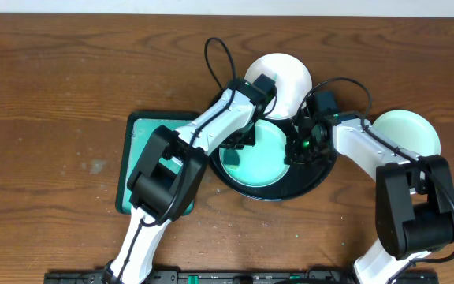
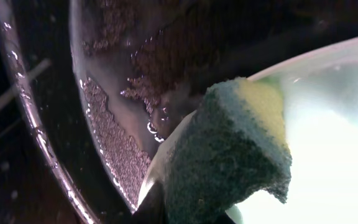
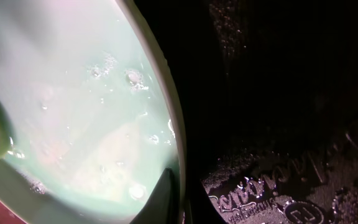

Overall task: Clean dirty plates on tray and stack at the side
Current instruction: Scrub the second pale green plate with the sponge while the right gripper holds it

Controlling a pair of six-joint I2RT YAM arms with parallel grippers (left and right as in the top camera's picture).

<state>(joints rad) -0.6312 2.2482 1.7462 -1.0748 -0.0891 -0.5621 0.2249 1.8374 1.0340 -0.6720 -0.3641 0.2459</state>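
Observation:
A pale green wet plate [image 1: 262, 158] lies in the black tray [image 1: 310, 183]. My left gripper [image 1: 241, 142] is shut on a green and yellow sponge [image 2: 229, 155] that presses on the plate's left part [image 2: 334, 143]. My right gripper [image 1: 299, 150] is shut on the plate's right rim; one finger [image 3: 166, 196] lies over the edge of the plate [image 3: 73, 106], with the wet tray floor [image 3: 291, 124] beside it. A white plate [image 1: 286, 75] sits over the tray's back edge. A pale green plate [image 1: 407, 130] sits at the right on the table.
A teal rectangular tray [image 1: 142, 150] with a dark rim lies left of the black tray, partly under my left arm. Soapy foam and water lie on the black tray floor [image 2: 114, 143]. Both arms cross over the black tray.

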